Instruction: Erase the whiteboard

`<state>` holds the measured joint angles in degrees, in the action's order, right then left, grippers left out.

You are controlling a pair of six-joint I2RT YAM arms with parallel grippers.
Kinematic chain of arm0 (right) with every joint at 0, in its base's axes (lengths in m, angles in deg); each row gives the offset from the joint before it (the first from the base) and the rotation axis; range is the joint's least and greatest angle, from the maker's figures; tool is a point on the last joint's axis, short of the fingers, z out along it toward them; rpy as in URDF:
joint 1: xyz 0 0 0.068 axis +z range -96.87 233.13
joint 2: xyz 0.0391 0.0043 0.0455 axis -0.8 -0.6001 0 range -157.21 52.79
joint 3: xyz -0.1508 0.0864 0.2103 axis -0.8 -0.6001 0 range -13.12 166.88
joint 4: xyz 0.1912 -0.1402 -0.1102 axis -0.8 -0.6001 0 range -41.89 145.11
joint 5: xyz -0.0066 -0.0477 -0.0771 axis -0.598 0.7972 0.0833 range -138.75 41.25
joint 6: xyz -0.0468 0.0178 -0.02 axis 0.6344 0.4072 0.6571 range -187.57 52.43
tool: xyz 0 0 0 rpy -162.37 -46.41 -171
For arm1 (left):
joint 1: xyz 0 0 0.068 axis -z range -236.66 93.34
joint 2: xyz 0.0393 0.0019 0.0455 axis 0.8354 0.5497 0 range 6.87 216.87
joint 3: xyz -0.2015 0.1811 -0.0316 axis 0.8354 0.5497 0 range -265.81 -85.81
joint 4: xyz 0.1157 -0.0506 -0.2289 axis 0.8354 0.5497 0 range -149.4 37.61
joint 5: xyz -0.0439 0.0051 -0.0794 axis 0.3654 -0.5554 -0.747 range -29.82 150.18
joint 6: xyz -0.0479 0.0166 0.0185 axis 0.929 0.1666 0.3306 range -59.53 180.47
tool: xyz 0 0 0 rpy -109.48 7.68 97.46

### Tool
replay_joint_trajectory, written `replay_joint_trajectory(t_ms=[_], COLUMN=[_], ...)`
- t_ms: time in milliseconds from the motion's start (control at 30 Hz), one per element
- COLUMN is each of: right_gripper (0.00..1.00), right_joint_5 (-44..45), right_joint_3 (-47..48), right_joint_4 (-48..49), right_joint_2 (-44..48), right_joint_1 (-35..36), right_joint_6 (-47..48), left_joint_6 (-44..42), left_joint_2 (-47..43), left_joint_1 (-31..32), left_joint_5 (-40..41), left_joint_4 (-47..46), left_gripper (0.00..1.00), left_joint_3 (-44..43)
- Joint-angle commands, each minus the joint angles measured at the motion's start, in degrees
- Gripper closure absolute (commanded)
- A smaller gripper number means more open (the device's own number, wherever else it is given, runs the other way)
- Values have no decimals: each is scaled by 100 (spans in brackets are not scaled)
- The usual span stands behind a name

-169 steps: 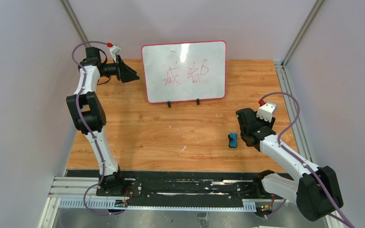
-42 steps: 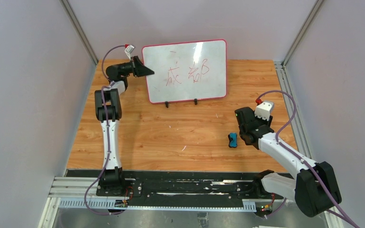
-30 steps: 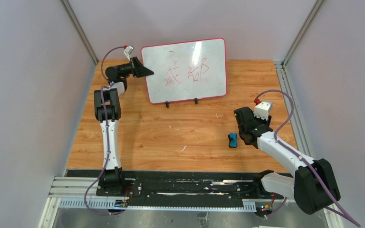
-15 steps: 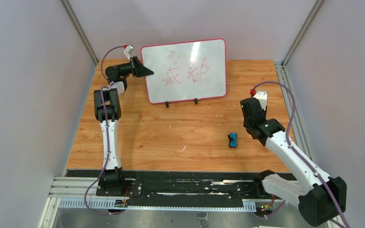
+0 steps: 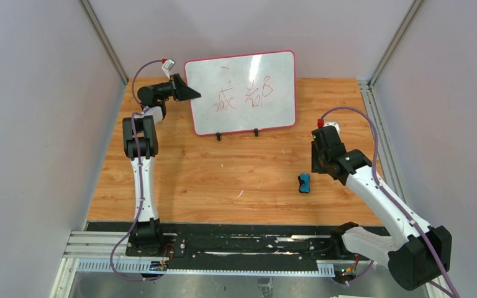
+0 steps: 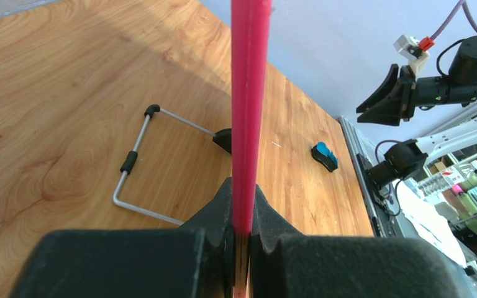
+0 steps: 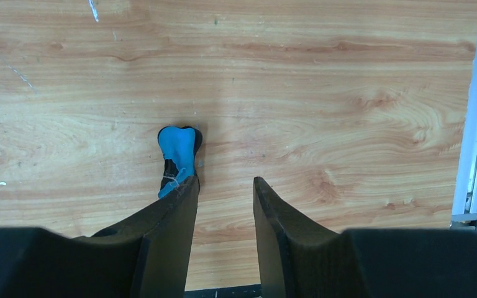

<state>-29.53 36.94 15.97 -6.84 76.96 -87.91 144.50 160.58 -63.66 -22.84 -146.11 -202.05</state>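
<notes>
The whiteboard (image 5: pixel 242 92) stands upright at the back of the table, white with a red-pink frame and red handwritten characters on it. My left gripper (image 5: pixel 192 93) is shut on its left edge; in the left wrist view the red frame (image 6: pixel 250 112) runs up from between the pads. A small blue-and-black eraser (image 5: pixel 304 183) lies on the wood to the right. My right gripper (image 7: pixel 223 181) hangs open above the table, with the eraser (image 7: pixel 177 152) just beyond its left fingertip and nothing between the fingers.
The board's wire stand (image 6: pixel 138 177) rests on the wooden table (image 5: pixel 236 180) behind it. A grey metal rail (image 5: pixel 382 143) lines the right edge, and grey walls enclose the table on three sides.
The right arm has shifted slightly left toward the eraser, now pointing down at the table. The left gripper keeps its hold on the board's edge.
</notes>
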Motion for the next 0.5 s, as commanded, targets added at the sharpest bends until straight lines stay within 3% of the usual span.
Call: replay_joint_trajectory(t_ms=[0, 300, 467], right_gripper=[61, 61, 62], right_joint_5=[-217, -995, -1245], right_joint_3=[55, -313, -723], right_joint_4=[-112, 533, 841], right_joint_2=[-410, -956, -793], right_joint_1=[51, 51, 85], right_joint_6=[-59, -314, -666], left_joint_6=[-401, -388, -371], left_joint_2=[176, 186, 203], left_joint_1=[-128, -154, -169], left_joint_5=[-241, -198, -161], left_joint_4=[-383, -390, -375], left_gripper=[100, 100, 100], left_joint_3=[14, 5, -12])
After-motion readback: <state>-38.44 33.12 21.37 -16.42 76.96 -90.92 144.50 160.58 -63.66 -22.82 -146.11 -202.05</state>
